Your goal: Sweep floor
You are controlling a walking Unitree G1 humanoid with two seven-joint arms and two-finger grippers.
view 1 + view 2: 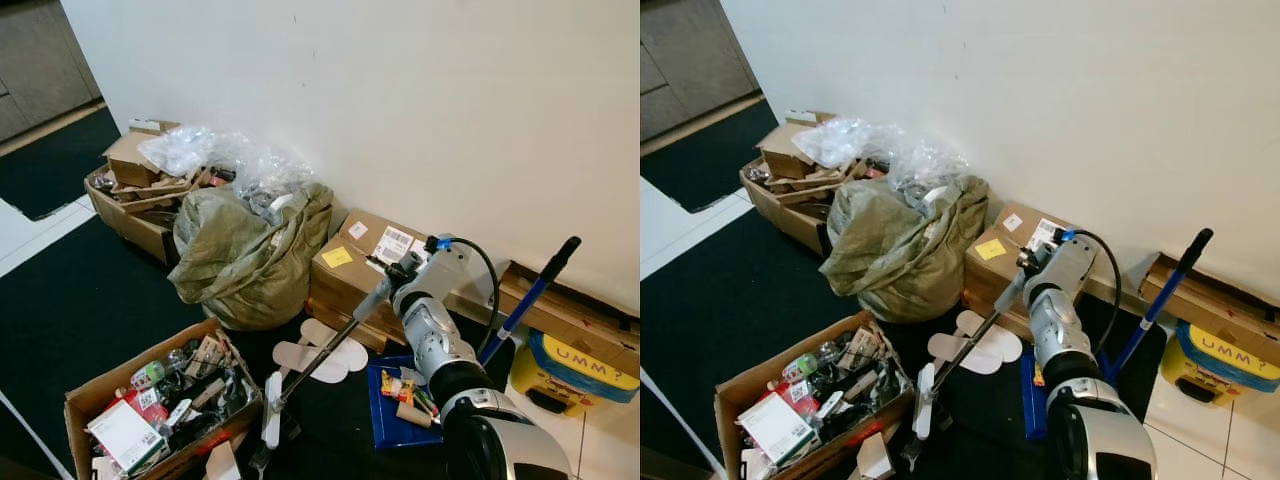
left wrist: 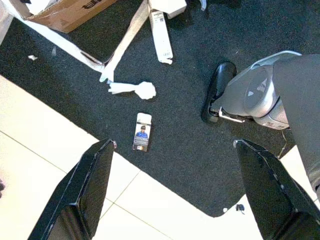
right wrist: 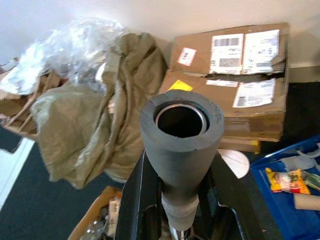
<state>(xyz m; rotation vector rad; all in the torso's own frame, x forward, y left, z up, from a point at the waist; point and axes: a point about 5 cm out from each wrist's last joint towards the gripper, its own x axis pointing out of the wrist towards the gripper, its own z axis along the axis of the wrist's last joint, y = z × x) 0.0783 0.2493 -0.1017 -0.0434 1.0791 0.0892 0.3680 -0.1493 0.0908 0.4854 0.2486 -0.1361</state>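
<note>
Broom handle point(image 3: 180, 145) sits pinched between the two black fingers of my right pincer point(image 1: 400, 272), its grey foam end pointing up out of my grip. From there the shaft slants down to the white head point(image 1: 271, 410), which rests on the dark carpet point(image 1: 90, 300) just beside the open cardboard box of odds and ends point(image 1: 160, 405). My left pincer point(image 2: 175, 190) hangs spread wide and holds nothing, above the edge where that carpet meets pale tile point(image 2: 30, 165).

I judge the sweeping barely begun. A small printed packet point(image 2: 142, 131), a crumpled white scrap point(image 2: 132, 89) and a white carton point(image 2: 161, 29) lie loose on the carpet below my left pincer, and I see no gathered pile anywhere. White insoles point(image 1: 320, 352) lie on the carpet beyond the broom head, next to a blue tray point(image 1: 385, 418) of small items.

Farther from the broom head, a slumped olive sack point(image 1: 245, 255) leans at the foot of the white wall point(image 1: 400, 100), with labelled brown boxes point(image 1: 365, 260) on one side and a carton heaped with cardboard and clear plastic point(image 1: 150, 180) on the other. A blue-handled tool point(image 1: 525, 300) leans against the same wall. Despite so much clutter, a wide stretch of carpet is open to sweep.
</note>
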